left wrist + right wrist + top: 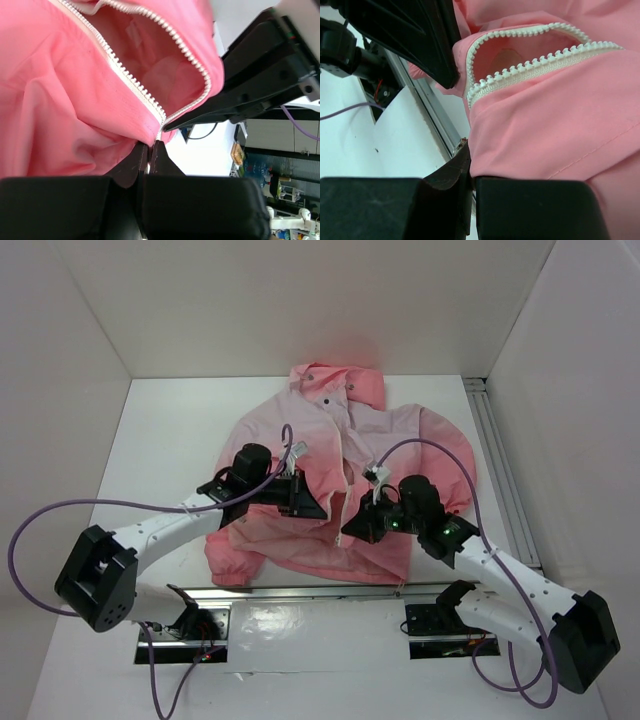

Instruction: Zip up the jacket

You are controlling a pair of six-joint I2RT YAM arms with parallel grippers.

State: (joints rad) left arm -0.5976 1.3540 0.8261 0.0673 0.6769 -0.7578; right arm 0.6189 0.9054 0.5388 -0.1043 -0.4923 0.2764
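The pink jacket lies flat on the white table, hood at the far side, its front zipper partly open. My left gripper is shut on the jacket's hem edge at the low end of the zipper; in the left wrist view the fingertips pinch the fabric where the white zipper teeth meet. My right gripper is shut on the jacket's other front panel, just beside the left one. Only one of its fingertips shows; fabric hides the other. The teeth gape open above it.
An aluminium rail runs along the near table edge, another rail along the right side. White walls enclose the back and sides. Purple cables loop from both arms. The left gripper's black body fills the right wrist view's upper left.
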